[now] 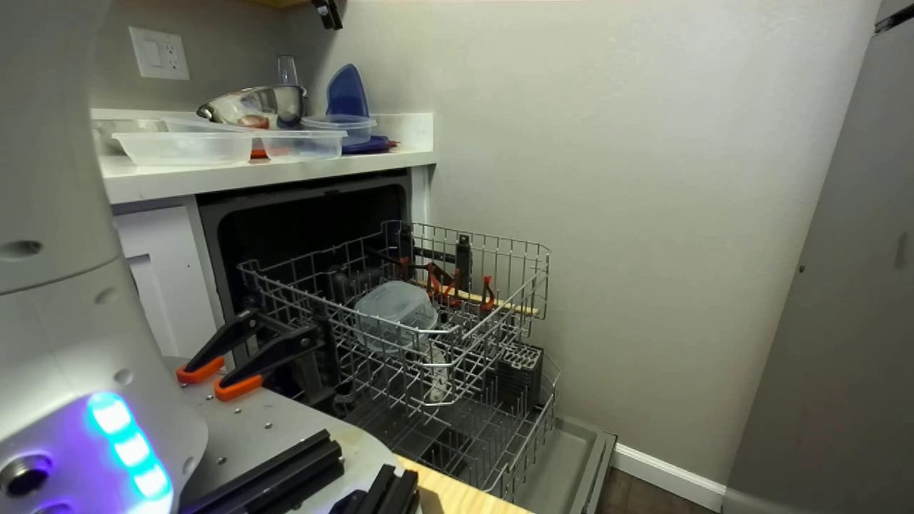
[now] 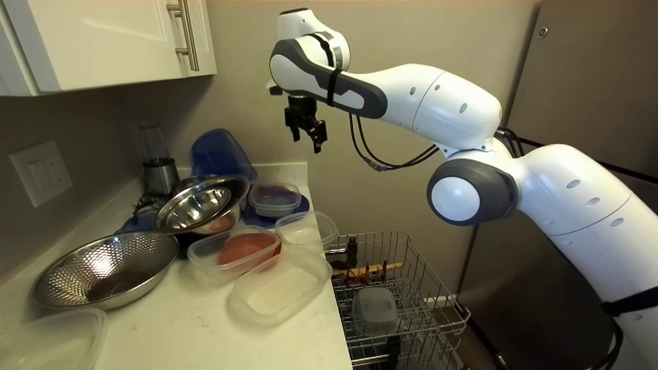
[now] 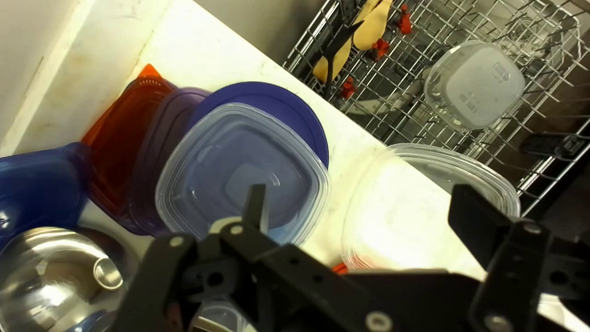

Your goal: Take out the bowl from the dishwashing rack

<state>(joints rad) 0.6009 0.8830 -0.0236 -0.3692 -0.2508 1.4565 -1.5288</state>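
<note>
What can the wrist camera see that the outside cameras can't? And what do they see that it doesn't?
Only the wrist view: the broad ends of the wooden-looking utensils; outside, those look like a thin strip.

Only the outside views: the white robot arm and a wall switch in both exterior views, plus a silver colander full of holes in an exterior view.

All three share: the bowl, bottom up in the dishwashing rack, and red pieces in there too.

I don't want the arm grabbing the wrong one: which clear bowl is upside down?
The bowl in the rack: its base faces upward, whereas those on the counter stand rim up.
</note>
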